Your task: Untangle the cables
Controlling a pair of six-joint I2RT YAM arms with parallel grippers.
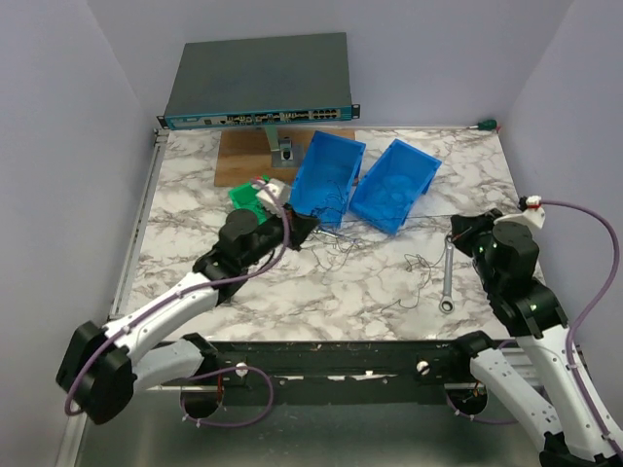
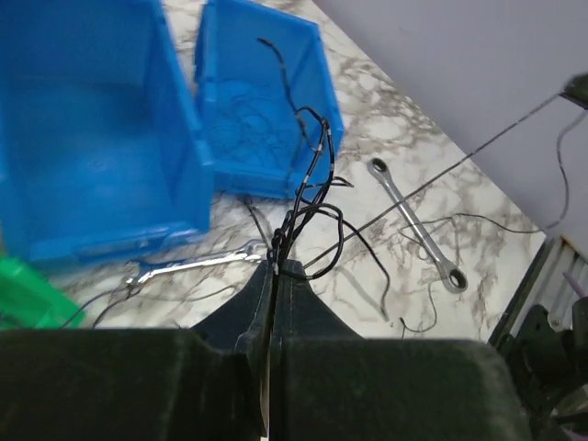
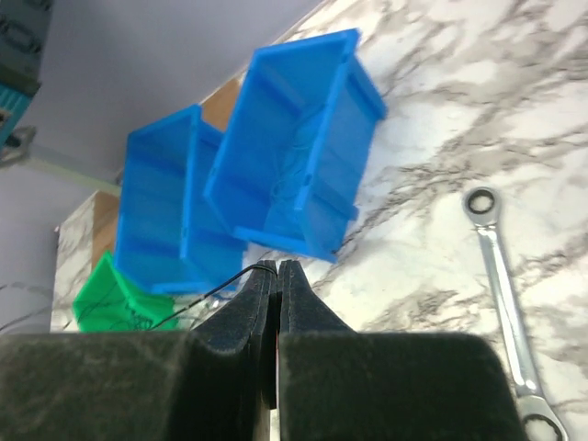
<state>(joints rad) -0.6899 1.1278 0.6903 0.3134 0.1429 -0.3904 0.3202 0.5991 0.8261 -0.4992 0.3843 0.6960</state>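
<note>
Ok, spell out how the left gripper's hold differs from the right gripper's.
The left gripper pinches a bunch of black cables looping up from its tips; the right gripper seems to pinch just one thin strand. The left gripper sits just before the left blue bin; the right gripper sits beside the wrench. Both are shut.

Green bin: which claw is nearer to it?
Left. The left claw sits just right of the green bin; the right claw is across the table, beside a wrench.
</note>
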